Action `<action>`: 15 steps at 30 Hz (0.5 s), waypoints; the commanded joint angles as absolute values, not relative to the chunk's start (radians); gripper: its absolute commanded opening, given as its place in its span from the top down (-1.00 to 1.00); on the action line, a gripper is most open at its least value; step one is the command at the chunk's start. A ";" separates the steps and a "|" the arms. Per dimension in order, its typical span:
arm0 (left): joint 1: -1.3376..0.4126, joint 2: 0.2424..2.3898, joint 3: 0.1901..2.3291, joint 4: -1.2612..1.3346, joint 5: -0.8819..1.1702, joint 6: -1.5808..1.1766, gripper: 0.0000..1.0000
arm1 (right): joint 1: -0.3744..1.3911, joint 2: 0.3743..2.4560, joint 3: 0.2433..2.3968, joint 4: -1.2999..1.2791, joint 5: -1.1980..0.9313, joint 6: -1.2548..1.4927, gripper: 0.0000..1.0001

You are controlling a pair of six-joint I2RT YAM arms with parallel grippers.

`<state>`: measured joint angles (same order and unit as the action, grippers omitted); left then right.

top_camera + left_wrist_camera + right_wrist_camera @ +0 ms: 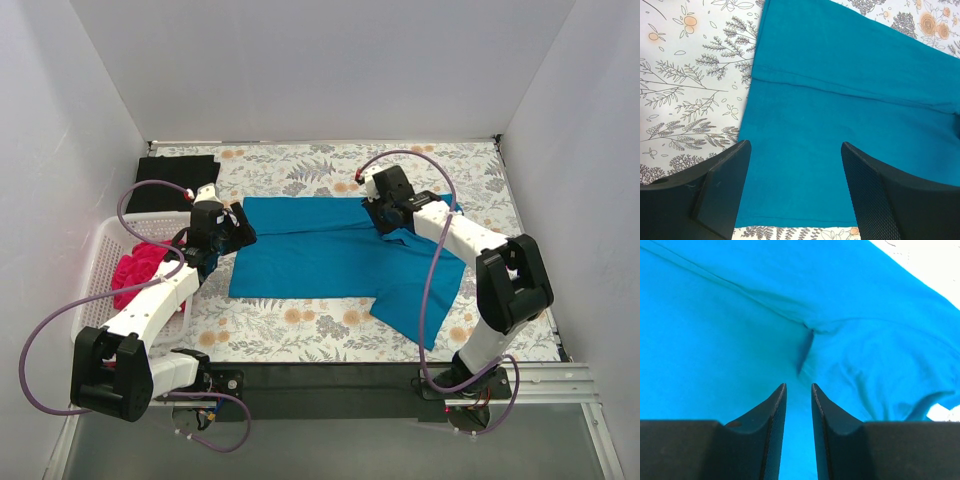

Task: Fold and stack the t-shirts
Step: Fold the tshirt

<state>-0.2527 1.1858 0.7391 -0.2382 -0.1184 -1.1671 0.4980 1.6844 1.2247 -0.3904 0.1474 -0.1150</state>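
Over the teal-blue t-shirt (pixel 310 255) (mostly flat), left tool (pixel 795 150) gaped wide; right tool (pixel 798 387) stood narrowly parted, empty

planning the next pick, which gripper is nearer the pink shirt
Left. The left gripper is right of the pink shirt; the right gripper is across the teal shirt, much farther.
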 commanded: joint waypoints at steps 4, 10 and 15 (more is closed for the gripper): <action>-0.258 1.174 0.746 -0.225 -0.110 -1.155 -0.43 | 0.503 1.746 1.229 -0.327 0.201 -0.111 0.35; -0.256 1.178 0.749 -0.225 -0.101 -1.155 -0.43 | 0.512 1.796 1.250 -0.328 0.242 -0.071 0.33; -0.258 1.181 0.747 -0.225 -0.098 -1.155 -0.43 | 0.514 1.841 1.250 -0.330 0.273 -0.035 0.35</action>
